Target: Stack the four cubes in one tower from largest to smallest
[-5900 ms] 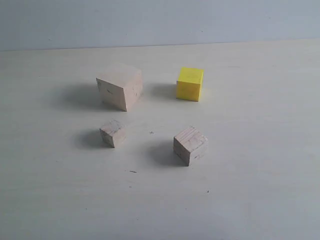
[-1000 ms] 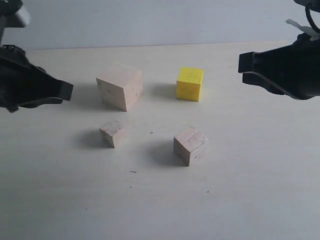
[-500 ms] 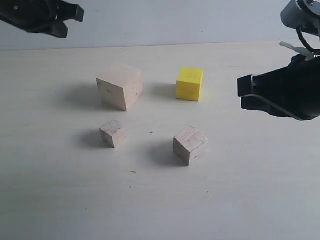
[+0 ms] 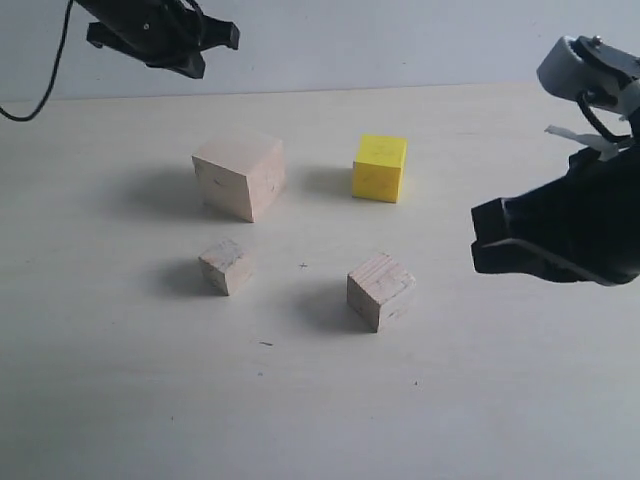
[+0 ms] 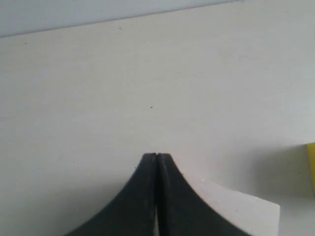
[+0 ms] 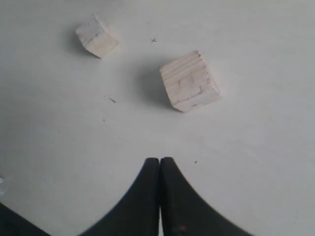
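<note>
medium cube (image 4: 380,290): nearer than the large cube (image 4: 240,172) and off to its right, alone on the table (image 4: 130,400).
small cube (image 4: 226,266): just in front of the large cube, not touching it.
yellow cube (image 4: 380,167): level with the large cube on its right, with a gap between them.
my right claw (image 4: 478,240): fingers pressed together, holding nothing, in the air well right of the large cube.
my left claw (image 4: 234,37): fingers pressed together, holding nothing, in the air above and behind the large cube.
</note>
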Tool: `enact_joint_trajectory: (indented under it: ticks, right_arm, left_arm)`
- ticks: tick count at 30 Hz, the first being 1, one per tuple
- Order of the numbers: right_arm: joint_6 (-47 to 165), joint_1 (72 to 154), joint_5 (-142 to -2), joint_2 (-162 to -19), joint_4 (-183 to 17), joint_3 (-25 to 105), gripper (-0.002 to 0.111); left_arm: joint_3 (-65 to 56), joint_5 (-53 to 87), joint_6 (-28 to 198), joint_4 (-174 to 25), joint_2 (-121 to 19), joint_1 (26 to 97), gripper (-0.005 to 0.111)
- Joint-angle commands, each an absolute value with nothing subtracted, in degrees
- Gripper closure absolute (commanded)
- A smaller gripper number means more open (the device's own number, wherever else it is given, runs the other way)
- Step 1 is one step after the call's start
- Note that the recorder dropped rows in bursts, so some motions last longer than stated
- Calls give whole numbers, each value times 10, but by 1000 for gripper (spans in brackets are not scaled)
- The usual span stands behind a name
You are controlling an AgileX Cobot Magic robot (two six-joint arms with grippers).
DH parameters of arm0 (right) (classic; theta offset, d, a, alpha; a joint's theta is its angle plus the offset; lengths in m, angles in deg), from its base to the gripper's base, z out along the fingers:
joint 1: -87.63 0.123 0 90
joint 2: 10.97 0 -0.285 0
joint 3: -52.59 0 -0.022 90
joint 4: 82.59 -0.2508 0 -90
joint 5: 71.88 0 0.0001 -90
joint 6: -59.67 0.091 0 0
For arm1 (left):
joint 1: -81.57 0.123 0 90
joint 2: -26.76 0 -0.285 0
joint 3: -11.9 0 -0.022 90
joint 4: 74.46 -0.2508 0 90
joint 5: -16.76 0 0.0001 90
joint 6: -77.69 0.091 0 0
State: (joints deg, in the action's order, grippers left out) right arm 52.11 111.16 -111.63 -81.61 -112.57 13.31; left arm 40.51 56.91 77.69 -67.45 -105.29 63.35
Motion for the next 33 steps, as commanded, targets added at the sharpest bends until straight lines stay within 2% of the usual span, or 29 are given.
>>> enact_joint_trajectory:
  ticks: [1,16,25,33]
  right_arm:
    - [503,1113,-1154,-818,-1126,136,108]
    - [502,1113,-1142,-765,-1126,136,108]
    - [502,1113,-1139,-765,-1126,136,108]
    - [502,1113,-1139,-765,-1126,136,108]
  left_arm:
    - [447,569,777,-670,-1107,636,107]
    - [467,534,777,-671,-1181,636,107]
    - [467,510,887,-542,-1194,636,107]
    - [467,550,895,-534,-1195,636,107]
